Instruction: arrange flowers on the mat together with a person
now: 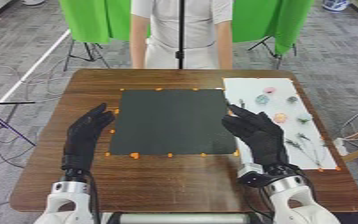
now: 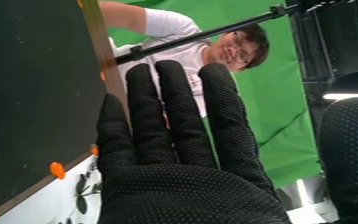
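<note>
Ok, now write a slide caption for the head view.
The robot's left hand and right hand flank a dark mat; small flowers lie on a white sheet.

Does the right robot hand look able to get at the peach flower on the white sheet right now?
Probably yes: the right robot hand looks open and empty, and the peach flower lies close beside it on the white sheet, with nothing seen lying between them.
</note>
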{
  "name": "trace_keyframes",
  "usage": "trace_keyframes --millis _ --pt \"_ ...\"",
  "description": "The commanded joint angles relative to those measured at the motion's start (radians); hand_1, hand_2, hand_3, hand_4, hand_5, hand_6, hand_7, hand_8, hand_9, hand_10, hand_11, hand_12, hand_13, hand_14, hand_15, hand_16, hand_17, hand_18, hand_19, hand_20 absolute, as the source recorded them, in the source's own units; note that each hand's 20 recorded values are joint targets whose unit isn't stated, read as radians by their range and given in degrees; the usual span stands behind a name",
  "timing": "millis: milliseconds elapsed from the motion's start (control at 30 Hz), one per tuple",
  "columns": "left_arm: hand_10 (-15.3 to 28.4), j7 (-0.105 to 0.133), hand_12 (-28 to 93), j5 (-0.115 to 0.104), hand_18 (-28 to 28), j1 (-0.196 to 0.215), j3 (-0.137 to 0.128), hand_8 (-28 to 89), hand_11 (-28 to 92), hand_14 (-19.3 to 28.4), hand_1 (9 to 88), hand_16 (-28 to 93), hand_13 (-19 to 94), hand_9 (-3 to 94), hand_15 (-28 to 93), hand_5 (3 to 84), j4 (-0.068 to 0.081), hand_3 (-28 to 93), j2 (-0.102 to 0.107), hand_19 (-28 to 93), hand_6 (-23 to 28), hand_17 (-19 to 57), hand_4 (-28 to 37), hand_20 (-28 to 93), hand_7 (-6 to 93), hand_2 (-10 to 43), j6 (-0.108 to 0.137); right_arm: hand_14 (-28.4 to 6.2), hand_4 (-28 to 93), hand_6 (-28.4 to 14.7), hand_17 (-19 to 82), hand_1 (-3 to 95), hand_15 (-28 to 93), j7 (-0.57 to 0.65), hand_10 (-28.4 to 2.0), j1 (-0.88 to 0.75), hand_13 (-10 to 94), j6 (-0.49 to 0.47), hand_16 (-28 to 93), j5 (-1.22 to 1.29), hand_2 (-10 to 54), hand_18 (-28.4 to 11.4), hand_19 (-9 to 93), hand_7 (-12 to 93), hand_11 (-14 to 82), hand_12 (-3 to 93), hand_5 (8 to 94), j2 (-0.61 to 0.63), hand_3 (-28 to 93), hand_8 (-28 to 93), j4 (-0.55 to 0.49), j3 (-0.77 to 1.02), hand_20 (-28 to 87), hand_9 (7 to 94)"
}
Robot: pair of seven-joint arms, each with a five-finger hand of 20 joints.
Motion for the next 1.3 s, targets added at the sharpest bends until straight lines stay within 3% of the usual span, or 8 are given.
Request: trace_keyframes --millis 33,200,600,733,900,1000,1167,1300 --pt "13.5 -0.004 16 0.019 11.6 -0.017 0.013 -4 15 16.7 27.3 4 35 44.8 15 46.3 0.011 64 -0.003 5 4.3 6.7 -17.7 19 10.7 -3.5 -0.022 -15.2 -18 -2.6 17 7.5 13 -0.008 -17.4 0.004 40 -0.006 15 -0.006 10.9 -12.5 4 11 6.4 12.5 49.6 0.003 73 -9 -0.002 0.003 25 52.6" --pt "13.4 -0.010 16 -0.013 11.7 0.004 0.016 -4 15 16.7 27.2 5 35 44.9 15 46.4 0.011 64 0.000 5 4.3 6.7 -17.6 19 10.7 -3.4 0.004 -15.1 -18 -2.6 17 7.5 13 -0.013 -17.4 -0.002 40 0.005 15 -0.004 10.9 -12.5 4 11 6.4 12.5 49.5 0.000 73 -9 -0.006 0.007 25 52.5" --pt "13.5 -0.002 16 0.001 11.9 -0.021 0.022 -5 15 16.8 27.3 4 35 45.0 15 46.6 0.022 64 0.004 6 4.3 6.8 -17.7 20 11.0 -3.5 -0.012 -15.3 -18 -2.6 17 7.5 13 -0.037 -17.4 0.018 39 0.039 15 -0.005 10.9 -12.5 4 11 6.3 12.5 49.0 0.005 73 -9 -0.003 -0.009 25 52.1" --pt "13.5 0.001 16 0.002 11.8 -0.016 0.019 -5 16 16.8 27.2 4 35 45.1 16 46.6 0.019 64 0.007 6 4.3 6.8 -17.7 20 11.1 -3.5 -0.009 -15.4 -18 -2.1 17 7.6 11 -0.058 -15.9 0.015 37 0.077 15 -0.005 10.4 -12.6 5 10 4.4 11.7 39.6 0.004 74 -9 -0.008 -0.021 25 43.7" --pt "13.5 -0.029 16 0.008 11.9 -0.005 0.003 -5 16 16.9 27.2 4 35 45.1 16 46.6 0.011 64 0.002 6 4.3 6.8 -17.7 20 11.1 -3.5 -0.014 -15.0 -18 -1.5 16 7.9 10 -0.073 -15.3 -0.002 33 0.148 15 -0.007 9.8 -13.0 5 10 3.4 11.6 32.5 0.006 75 -8 -0.018 -0.035 24 38.2" --pt "13.5 -0.022 16 0.003 12.5 -0.007 0.010 -5 16 17.0 27.1 4 35 44.9 16 46.5 0.008 64 -0.001 7 4.3 6.3 -17.6 20 11.1 -3.6 0.000 -15.0 -18 -1.5 16 8.1 10 -0.083 -15.2 0.011 32 0.161 16 -0.007 9.2 -13.0 5 11 3.1 11.7 30.1 0.010 75 -8 -0.016 -0.039 24 36.4" --pt "13.4 -0.034 16 0.006 12.9 -0.001 0.011 -5 15 16.9 27.2 5 35 44.8 16 46.4 0.008 64 0.000 7 4.3 5.7 -17.7 20 10.9 -3.6 -0.025 -14.9 -19 -1.5 16 8.1 10 -0.098 -15.3 0.004 32 0.176 16 0.005 8.9 -12.9 5 11 3.1 12.0 29.3 0.008 75 -9 -0.017 -0.037 24 36.2" --pt "13.3 -0.031 16 0.004 12.8 -0.009 0.013 -4 15 16.9 27.1 5 34 44.8 16 48.5 0.012 64 -0.003 7 4.8 5.5 -17.9 20 12.6 -3.4 -0.022 -14.9 -19 -1.5 16 6.5 9 -0.097 -15.4 0.001 32 0.197 16 -0.002 9.7 -12.8 5 11 3.1 12.0 29.1 0.003 74 -9 -0.017 -0.034 24 36.5"
